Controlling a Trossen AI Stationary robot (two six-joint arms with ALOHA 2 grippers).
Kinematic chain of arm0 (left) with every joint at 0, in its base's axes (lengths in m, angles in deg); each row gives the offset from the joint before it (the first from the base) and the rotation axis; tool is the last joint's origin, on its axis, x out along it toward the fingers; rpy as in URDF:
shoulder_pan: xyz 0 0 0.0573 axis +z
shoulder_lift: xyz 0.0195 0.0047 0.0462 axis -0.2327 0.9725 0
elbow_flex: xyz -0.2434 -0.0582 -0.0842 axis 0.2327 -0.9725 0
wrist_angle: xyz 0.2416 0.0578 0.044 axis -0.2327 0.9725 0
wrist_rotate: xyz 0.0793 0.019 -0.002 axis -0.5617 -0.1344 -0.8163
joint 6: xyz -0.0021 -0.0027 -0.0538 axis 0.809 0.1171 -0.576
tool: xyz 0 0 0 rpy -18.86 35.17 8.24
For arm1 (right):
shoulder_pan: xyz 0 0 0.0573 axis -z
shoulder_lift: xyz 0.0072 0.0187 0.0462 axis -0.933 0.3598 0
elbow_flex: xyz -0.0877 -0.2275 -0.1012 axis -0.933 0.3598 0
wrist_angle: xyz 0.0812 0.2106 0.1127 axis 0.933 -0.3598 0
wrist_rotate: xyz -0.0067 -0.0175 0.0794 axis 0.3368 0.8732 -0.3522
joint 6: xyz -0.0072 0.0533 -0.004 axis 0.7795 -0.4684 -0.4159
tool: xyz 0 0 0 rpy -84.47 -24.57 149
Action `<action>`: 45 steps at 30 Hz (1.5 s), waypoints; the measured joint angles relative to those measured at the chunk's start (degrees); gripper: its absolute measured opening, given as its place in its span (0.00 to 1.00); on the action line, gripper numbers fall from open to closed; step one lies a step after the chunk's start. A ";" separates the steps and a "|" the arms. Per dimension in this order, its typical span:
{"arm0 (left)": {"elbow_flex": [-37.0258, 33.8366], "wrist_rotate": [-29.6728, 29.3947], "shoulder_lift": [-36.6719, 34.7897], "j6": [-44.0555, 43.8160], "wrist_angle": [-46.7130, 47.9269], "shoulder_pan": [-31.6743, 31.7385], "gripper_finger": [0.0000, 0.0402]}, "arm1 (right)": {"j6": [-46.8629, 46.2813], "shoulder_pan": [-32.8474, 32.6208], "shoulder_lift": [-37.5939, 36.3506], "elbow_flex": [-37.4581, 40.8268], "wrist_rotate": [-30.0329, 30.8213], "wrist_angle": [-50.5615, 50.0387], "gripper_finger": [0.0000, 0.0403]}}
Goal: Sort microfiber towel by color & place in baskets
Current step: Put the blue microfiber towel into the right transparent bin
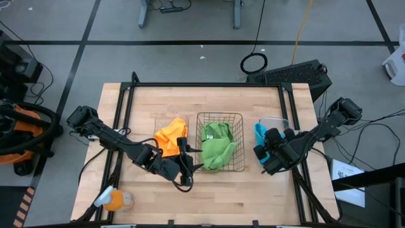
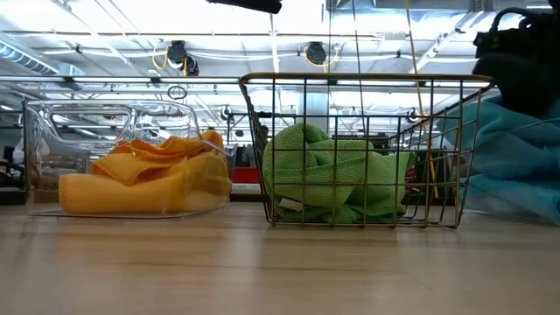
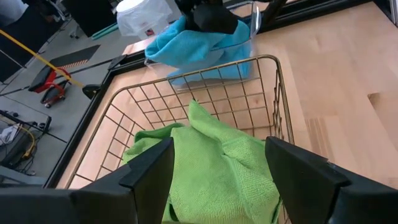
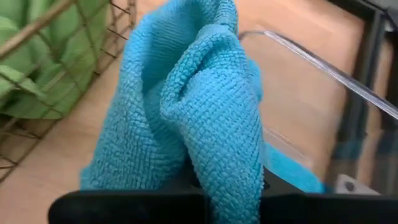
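- Orange-yellow microfiber towels (image 1: 171,137) fill the left clear plastic basket (image 2: 39,157), so that colour looks sorted.
- Green towels (image 1: 217,144) lie heaped in the middle wire mesh basket (image 1: 219,118); the left gripper (image 1: 188,166) stands at its near-left corner, fingers spread and empty.
- Sky blue towel (image 4: 205,106) is pinched in the right gripper (image 1: 271,154), hanging at the right clear basket (image 1: 276,121) for its drop.

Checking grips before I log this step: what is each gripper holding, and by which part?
The right gripper is shut on a bunched fold of a blue towel over the clear basket. The left gripper is open above the green towels, holding nothing.
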 joint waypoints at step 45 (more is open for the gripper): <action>0.00 0.00 0.00 -1.48 0.75 -0.13 0.64 | -1.53 0.09 0.31 2.02 -8.98 -4.44 0.29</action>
